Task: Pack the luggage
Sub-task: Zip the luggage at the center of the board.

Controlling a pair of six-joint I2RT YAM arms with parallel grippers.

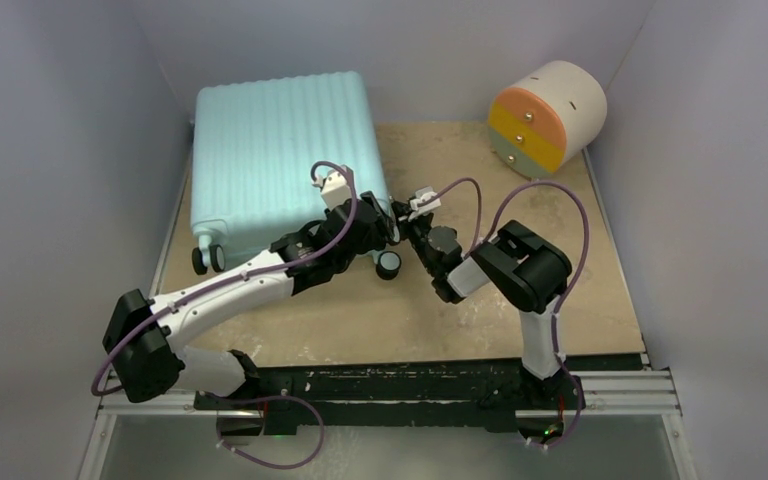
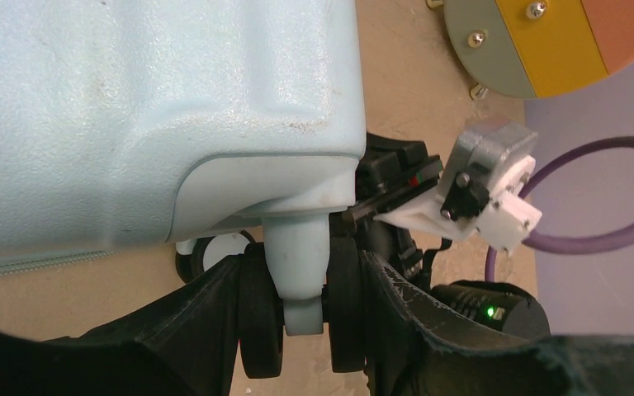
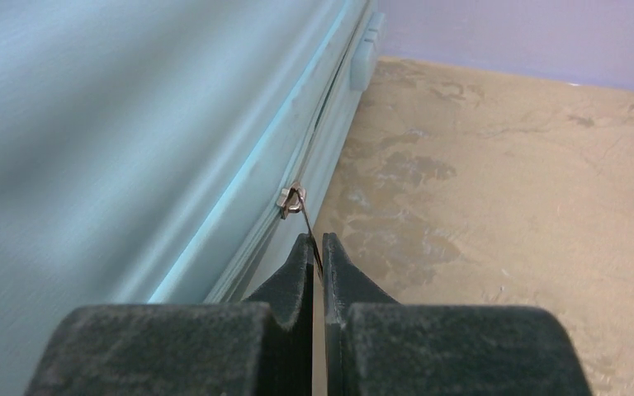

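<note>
The luggage lay closed and flat at the surface's far left. The left gripper clasped its wheel pair, seemingly touching both sides. The right gripper was pinched tight on the zipper pull.

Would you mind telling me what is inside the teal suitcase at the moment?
The luggage lies closed, ribbed shell up, so its inside is hidden. Only the zipper line along its side shows.

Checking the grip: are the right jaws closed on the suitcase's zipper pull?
Yes, the right jaws pinch the thin zipper pull on the suitcase seam.
</note>
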